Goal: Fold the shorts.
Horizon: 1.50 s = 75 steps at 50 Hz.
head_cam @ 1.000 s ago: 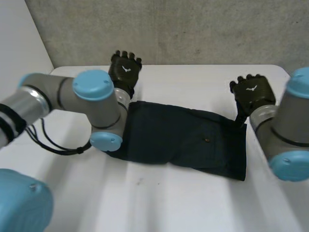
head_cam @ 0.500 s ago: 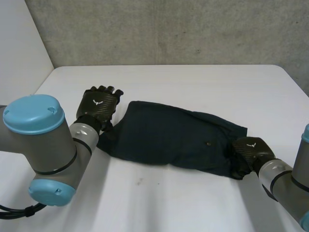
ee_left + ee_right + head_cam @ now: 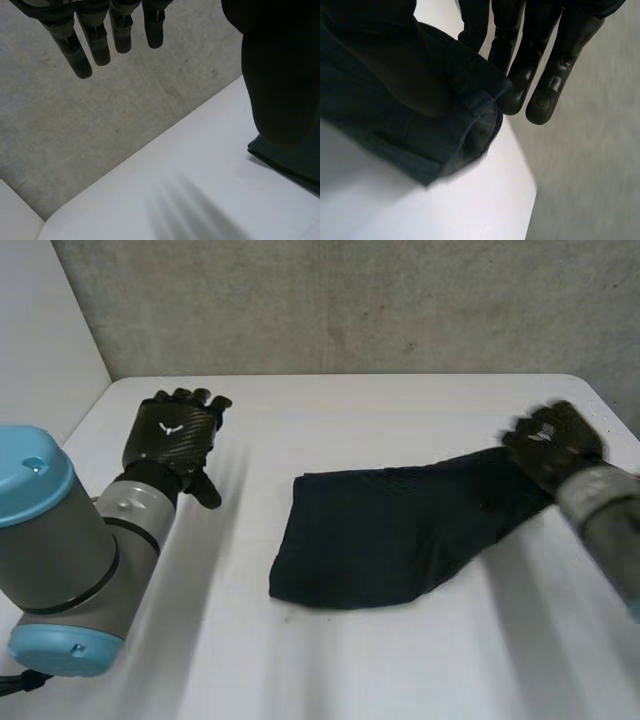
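Observation:
The dark navy shorts point(image 3: 385, 535) lie across the middle of the white table point(image 3: 330, 670). Their right end rises off the table to my right hand point(image 3: 555, 445). In the right wrist view the thumb presses the hem of the shorts point(image 3: 420, 130) against the fingers point(image 3: 545, 90), so that hand is shut on the cloth. My left hand point(image 3: 170, 435) hovers well to the left of the shorts, touching nothing. Its fingers point(image 3: 95, 40) are straight and open, and a corner of the shorts point(image 3: 295, 160) shows beyond its thumb.
A grey concrete wall point(image 3: 350, 300) stands behind the table's far edge. My left arm point(image 3: 60, 560) fills the near left. Bare white table surrounds the shorts on the near side and at the far left.
My right hand closed on the shorts' right end and lifted it up and back, dragging the shorts to the right. My left hand moved left, away from the cloth.

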Tool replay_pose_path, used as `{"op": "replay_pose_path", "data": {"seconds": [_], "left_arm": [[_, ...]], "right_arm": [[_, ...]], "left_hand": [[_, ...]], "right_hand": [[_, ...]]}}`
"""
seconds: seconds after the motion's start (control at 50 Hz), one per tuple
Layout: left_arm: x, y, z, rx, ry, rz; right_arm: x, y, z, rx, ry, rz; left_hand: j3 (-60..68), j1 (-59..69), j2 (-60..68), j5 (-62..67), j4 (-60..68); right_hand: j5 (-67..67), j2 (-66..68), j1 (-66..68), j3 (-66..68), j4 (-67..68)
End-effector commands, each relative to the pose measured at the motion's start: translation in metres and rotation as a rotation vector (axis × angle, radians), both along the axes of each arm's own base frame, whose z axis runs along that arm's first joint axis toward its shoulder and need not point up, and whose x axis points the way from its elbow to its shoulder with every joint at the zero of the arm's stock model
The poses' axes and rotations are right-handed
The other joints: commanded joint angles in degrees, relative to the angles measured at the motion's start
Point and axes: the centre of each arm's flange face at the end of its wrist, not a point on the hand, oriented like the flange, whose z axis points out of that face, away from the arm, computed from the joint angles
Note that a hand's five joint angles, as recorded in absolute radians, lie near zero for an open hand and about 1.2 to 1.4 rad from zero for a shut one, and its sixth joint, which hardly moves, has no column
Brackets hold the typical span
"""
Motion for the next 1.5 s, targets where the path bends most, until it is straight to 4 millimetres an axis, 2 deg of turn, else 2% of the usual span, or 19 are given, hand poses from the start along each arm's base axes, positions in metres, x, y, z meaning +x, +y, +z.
{"op": "replay_pose_path", "data": {"seconds": [0.02,0.1,0.2,0.24,0.32,0.38,0.48,0.56,0.62,0.74,0.9,1.0,1.08,1.14,1.16,1.24,1.3,1.4,1.5], "left_arm": [[0.002,-0.004,0.008,-0.022,0.012,0.012],[0.002,-0.005,0.011,-0.032,0.017,0.013],[0.001,-0.005,0.017,-0.048,0.026,0.012],[0.000,-0.005,0.019,-0.056,0.030,0.010],[-0.003,-0.009,0.032,-0.094,0.050,0.009],[-0.006,-0.012,0.041,-0.120,0.064,0.004],[-0.023,-0.013,0.055,-0.148,0.112,-0.035],[-0.049,-0.010,0.040,-0.102,0.132,-0.098],[-0.064,-0.004,0.028,-0.061,0.123,-0.138],[-0.091,0.001,-0.028,0.104,0.023,-0.189],[-0.082,0.000,-0.094,0.332,-0.162,-0.087],[-0.075,-0.003,-0.102,0.368,-0.197,-0.043],[-0.076,-0.002,-0.098,0.362,-0.199,-0.051],[-0.080,0.005,-0.087,0.347,-0.187,-0.080],[-0.082,0.007,-0.078,0.332,-0.175,-0.093],[-0.086,0.024,-0.007,0.204,-0.062,-0.157],[-0.077,0.025,0.031,0.127,-0.001,-0.147],[-0.018,0.019,0.138,-0.099,0.158,-0.026],[0.025,0.020,0.176,-0.141,0.198,0.033]], "right_arm": [[0.110,0.055,0.003,-0.031,0.024,0.365],[0.148,0.094,-0.031,0.066,0.079,0.622],[0.164,0.127,-0.058,0.180,0.104,0.838],[0.166,0.128,-0.052,0.182,0.077,0.853],[0.165,0.126,-0.026,0.184,-0.040,0.818],[0.158,0.111,-0.008,0.229,-0.184,0.741],[0.119,0.061,0.034,0.357,-0.590,0.452],[0.100,0.044,0.039,0.432,-0.752,0.299],[0.091,0.036,0.029,0.462,-0.725,0.225],[0.088,0.011,0.002,0.484,-0.659,0.174],[0.096,-0.004,-0.067,0.644,-0.542,0.115],[0.094,-0.003,-0.098,0.646,-0.392,0.127],[0.089,-0.006,-0.094,0.582,-0.345,0.096],[0.087,-0.011,-0.079,0.512,-0.366,0.084],[0.088,-0.012,-0.061,0.445,-0.393,0.098],[0.085,-0.006,0.003,0.255,-0.476,0.148],[0.082,-0.002,0.038,0.163,-0.549,0.162],[0.061,0.007,0.111,-0.024,-0.738,0.084],[0.042,0.021,0.143,-0.075,-0.754,-0.011]], "left_hand": [[-1.85,-0.65,-1.14,-2.34,-1.40],[-1.85,-0.65,-1.14,-2.34,-1.40],[-2.02,-0.82,-1.31,-2.50,-1.57],[-2.02,-0.82,-1.31,-2.50,-1.57],[-2.02,-0.82,-1.31,-2.50,-1.57],[-2.02,-0.82,-1.31,-2.50,-1.57],[-1.85,-0.65,-1.14,-2.34,-1.40],[-0.68,0.52,0.03,-1.16,-0.23],[-0.51,0.69,0.20,-0.99,-0.05],[0.83,2.03,1.54,0.35,1.29],[1.51,2.71,2.22,1.03,1.96],[1.34,2.54,2.05,0.86,1.80],[1.51,2.71,2.22,1.03,1.96],[2.52,3.72,3.23,2.04,2.97],[2.52,3.72,3.23,2.04,2.97],[2.35,3.55,3.06,1.87,2.81],[2.02,3.22,2.73,1.53,2.47],[2.35,3.55,3.06,1.86,2.80],[4.87,6.07,5.58,4.39,5.33]], "right_hand": [[15.47,11.91,26.27,11.96,11.69],[15.47,11.91,26.27,11.96,11.69],[15.47,11.91,26.27,11.96,11.69],[7.37,3.81,18.17,3.86,3.59],[-48.23,-51.78,-37.43,-51.74,-52.01],[-54.53,-58.09,-43.73,-58.04,-58.31],[-54.53,-58.09,-43.73,-58.04,-58.31],[-54.53,-58.09,-43.73,-58.04,-58.31],[-54.53,-58.09,-43.73,-58.04,-58.31],[-54.53,-58.09,-43.73,-58.04,-58.31],[-54.53,-58.09,-43.73,-58.04,-58.31],[-54.53,-58.09,-43.73,-58.04,-58.31],[-54.53,-58.09,-43.73,-58.04,-58.31],[-54.53,-58.09,-43.73,-58.04,-58.31],[-54.53,-58.09,-43.73,-58.04,-58.31],[-54.53,-58.09,-43.73,-58.04,-58.31],[-54.53,-58.09,-43.73,-58.04,-58.31],[-54.53,-58.09,-43.73,-58.04,-58.31],[-54.53,-58.09,-43.73,-58.04,-58.31]]}}
